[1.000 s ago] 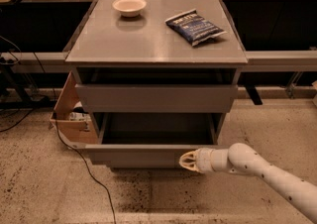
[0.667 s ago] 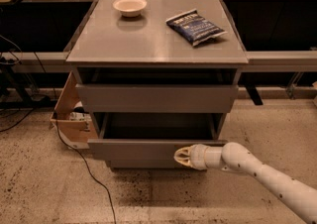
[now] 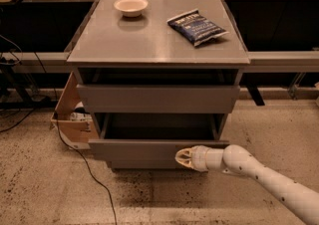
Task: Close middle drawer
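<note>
The middle drawer (image 3: 139, 152) of the grey cabinet is pulled out, and its bare dark inside (image 3: 159, 127) shows from above. Its plain flat front faces me. My gripper (image 3: 182, 158), cream-coloured on a white arm reaching in from the lower right, is against the right half of that front, pointing left. The drawer above it (image 3: 158, 98) is also partly pulled out. The bottom drawer is hidden below the middle one.
On the cabinet top (image 3: 149, 40) sit a white bowl (image 3: 131, 5) and a blue chip bag (image 3: 197, 26). A cardboard box (image 3: 72, 119) and a black cable (image 3: 84, 164) lie on the floor to the left. Dark shelving flanks both sides.
My gripper has moved a little to the left along the drawer front. The drawer looks slightly further in, if at all.
</note>
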